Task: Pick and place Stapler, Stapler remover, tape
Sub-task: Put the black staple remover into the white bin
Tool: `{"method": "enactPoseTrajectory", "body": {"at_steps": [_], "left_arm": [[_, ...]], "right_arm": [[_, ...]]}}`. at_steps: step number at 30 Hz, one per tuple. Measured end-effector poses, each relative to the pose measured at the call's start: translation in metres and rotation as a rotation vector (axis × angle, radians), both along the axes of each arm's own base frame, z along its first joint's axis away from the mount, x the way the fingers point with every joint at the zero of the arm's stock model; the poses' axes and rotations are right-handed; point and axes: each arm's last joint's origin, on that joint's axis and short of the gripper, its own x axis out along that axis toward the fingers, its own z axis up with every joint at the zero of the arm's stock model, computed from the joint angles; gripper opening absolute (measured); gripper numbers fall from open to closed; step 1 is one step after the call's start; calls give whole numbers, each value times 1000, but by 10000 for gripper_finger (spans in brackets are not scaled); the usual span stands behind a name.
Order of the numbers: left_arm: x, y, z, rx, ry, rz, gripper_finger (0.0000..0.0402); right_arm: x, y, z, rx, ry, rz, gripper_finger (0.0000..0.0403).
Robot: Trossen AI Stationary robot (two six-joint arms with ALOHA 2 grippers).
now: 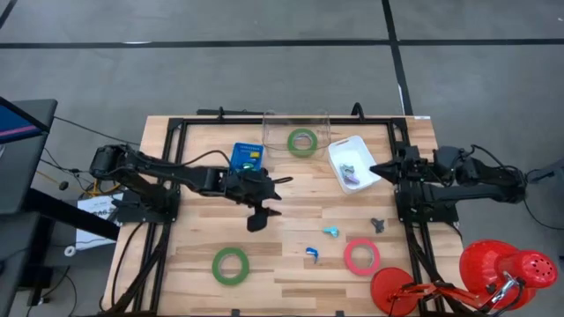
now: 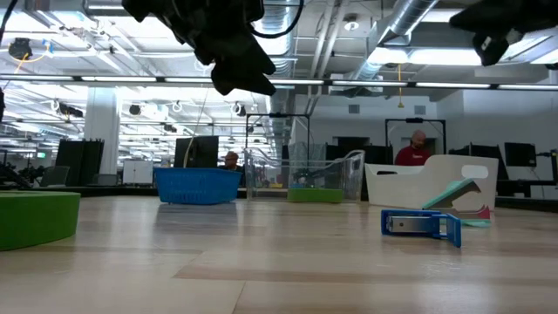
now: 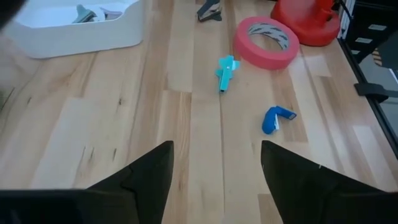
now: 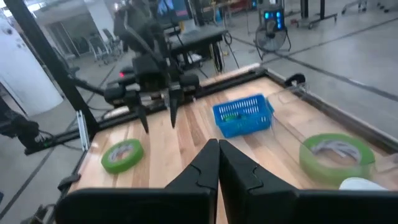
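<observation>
Fingers of the left gripper stand apart and empty above the wooden table; right gripper fingers are closed beside the white plastic bin, which already holds small items. Judged remaining beyond that bin: pinkish-red tape roll, green tape roll, blue stapler, teal item.

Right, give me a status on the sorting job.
Looks done: one green tape roll sits in the clear container, and small items lie in the white bin. In hand: nothing; the left gripper hovers open over mid-table, the right gripper waits shut beside the white bin. Left on the table: a green roll, the pinkish-red roll and three small pieces.
</observation>
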Motion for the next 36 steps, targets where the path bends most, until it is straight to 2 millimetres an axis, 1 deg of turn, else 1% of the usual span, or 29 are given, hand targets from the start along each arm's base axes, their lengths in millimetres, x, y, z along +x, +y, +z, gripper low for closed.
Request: {"method": "enactPoseTrajectory", "body": {"at_steps": [5, 11, 17, 23, 27, 31, 36], "left_arm": [[0, 0, 0, 0, -2, 0, 230], [0, 0, 0, 0, -3, 0, 230], [0, 0, 0, 2, -5, -2, 227], [0, 0, 0, 2, -5, -2, 227], [0, 0, 0, 2, -6, -2, 227], [0, 0, 0, 2, -6, -2, 227], [0, 0, 0, 2, -6, -2, 227]], "right_arm": [[11, 0, -3, 12, 54, 6, 0], [28, 6, -10, 34, 153, 115, 0], [42, 14, -18, 55, 241, 178, 0], [51, 24, -18, 47, 237, 252, 0], [51, 31, -12, 42, 230, 303, 0], [51, 38, 3, 38, 212, 355, 0], [55, 49, 19, 23, 267, 423, 0]]}}
